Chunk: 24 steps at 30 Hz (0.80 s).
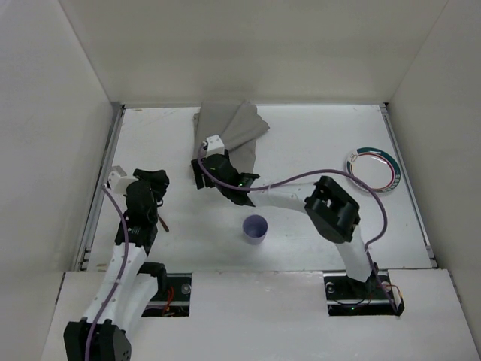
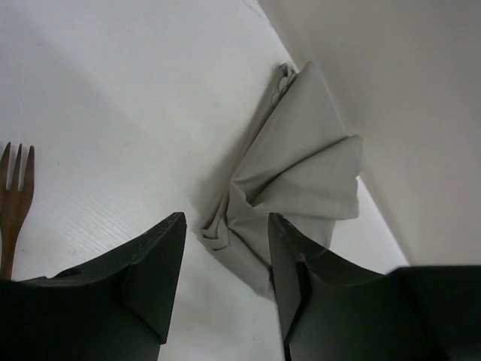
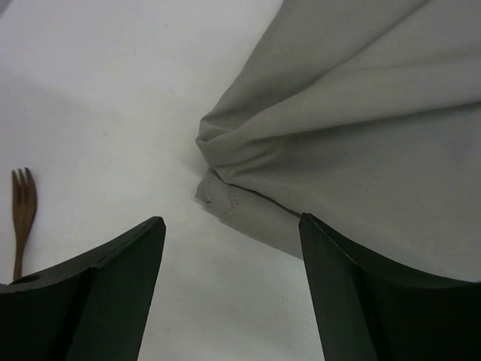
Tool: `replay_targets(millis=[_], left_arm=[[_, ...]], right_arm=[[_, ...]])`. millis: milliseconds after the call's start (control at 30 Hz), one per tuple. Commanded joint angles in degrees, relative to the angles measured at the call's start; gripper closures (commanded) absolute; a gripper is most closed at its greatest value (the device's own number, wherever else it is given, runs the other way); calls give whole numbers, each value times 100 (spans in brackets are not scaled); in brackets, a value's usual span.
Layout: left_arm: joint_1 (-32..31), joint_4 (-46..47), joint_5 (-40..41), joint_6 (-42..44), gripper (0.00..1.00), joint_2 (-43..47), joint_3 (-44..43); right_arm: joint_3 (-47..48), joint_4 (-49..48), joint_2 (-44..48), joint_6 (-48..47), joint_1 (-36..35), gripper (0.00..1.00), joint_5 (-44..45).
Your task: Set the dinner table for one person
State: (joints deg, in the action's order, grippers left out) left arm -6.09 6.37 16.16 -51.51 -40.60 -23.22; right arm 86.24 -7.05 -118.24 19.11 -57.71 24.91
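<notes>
Gaping right fingers point(image 3: 113, 289) near crumpled cloth point(image 3: 361, 113)

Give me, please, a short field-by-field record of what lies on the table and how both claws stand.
surface: white dinner table
linen: grey mat, crumpled, far centre
drinkware: purple cup, upright, near centre
dish: plate with coloured rim, right side, nothing on it
cutlery: wooden fork, flat on the table, left side
left arm: left claw open, empty
right arm: right claw open, empty, at the mat's bunched edge
</notes>
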Motion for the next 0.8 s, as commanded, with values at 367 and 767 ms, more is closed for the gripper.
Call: replay_targets(millis=[367, 767], left_arm=[[402, 30, -579, -219, 68, 870, 247], [446, 163, -737, -105, 67, 843, 283]], right_arm=[[2844, 1328, -1957, -233, 28, 18, 532], [4507, 2427, -2854, -242, 10, 36, 920]])
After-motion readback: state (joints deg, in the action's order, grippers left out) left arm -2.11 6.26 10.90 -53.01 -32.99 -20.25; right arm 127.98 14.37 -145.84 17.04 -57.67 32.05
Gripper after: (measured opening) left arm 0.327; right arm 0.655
